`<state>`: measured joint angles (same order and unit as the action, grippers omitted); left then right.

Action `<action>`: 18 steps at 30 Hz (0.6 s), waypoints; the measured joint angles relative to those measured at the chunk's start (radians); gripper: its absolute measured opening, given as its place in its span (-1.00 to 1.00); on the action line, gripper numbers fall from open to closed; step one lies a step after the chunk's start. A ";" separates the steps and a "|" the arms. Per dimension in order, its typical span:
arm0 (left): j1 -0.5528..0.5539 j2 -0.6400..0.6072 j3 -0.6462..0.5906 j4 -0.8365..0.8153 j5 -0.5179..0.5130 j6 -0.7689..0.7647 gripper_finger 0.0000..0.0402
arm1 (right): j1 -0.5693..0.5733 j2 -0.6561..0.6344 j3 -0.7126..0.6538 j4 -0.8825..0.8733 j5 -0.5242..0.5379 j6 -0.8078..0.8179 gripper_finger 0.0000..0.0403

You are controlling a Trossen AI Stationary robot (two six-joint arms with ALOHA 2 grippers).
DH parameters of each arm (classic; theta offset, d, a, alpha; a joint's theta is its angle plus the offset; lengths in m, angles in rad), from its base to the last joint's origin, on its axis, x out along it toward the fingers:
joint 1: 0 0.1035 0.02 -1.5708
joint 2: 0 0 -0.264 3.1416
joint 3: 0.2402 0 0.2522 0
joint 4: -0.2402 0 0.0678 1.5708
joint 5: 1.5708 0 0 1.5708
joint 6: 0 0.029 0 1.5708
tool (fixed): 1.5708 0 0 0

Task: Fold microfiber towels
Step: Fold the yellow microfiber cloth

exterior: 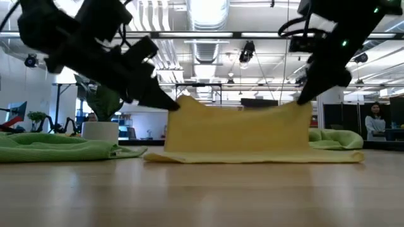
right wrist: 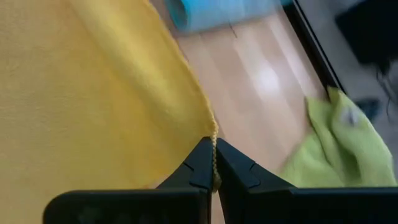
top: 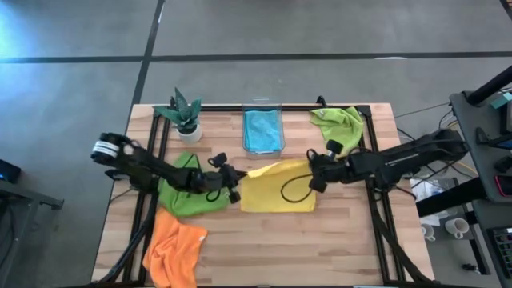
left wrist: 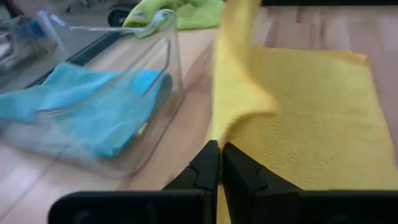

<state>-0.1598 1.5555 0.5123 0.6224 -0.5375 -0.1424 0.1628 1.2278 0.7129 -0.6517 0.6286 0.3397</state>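
The yellow towel lies in the middle of the table. Its near part rests flat on the wood, and its far part stands up like a wall between my two grippers. My left gripper is shut on the towel's left raised corner. My right gripper is shut on its right raised corner. The darker green towel lies under my left arm. The orange towel is at the near left and the lime green towel at the far right. The blue towel lies in the clear bin. My left gripper pinches the yellow towel's raised left corner between its two shut fingers, slanting down from the table's left. The cloth rises from the fingers, and the rest runs down to the table. My right gripper pinches the towel's raised right corner at its hemmed edge between its two shut fingers, slanting down from the table's right. The cloth hangs from the hold to the table; the top edge between the grippers is nearly straight.
The clear plastic bin stands at the far middle, just beyond the yellow towel. A small potted plant stands at the far left. A black cable loop hangs over the yellow towel beside my right gripper. Bare wood shows at the near middle and right.
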 joint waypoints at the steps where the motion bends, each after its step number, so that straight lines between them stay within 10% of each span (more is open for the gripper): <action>1: 0.004 0.025 -0.011 0.050 0.003 0.029 -1.00 | -0.013 0.003 -0.019 0.055 -0.002 -0.053 -0.96; 18: 0.090 0.075 0.003 0.047 0.053 0.259 -1.00 | 0.029 0.034 -0.047 0.161 -0.182 -0.172 -0.96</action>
<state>-0.0699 1.6304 0.5149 0.6693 -0.4845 0.1161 0.1923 1.2621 0.6664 -0.4906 0.4462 0.1681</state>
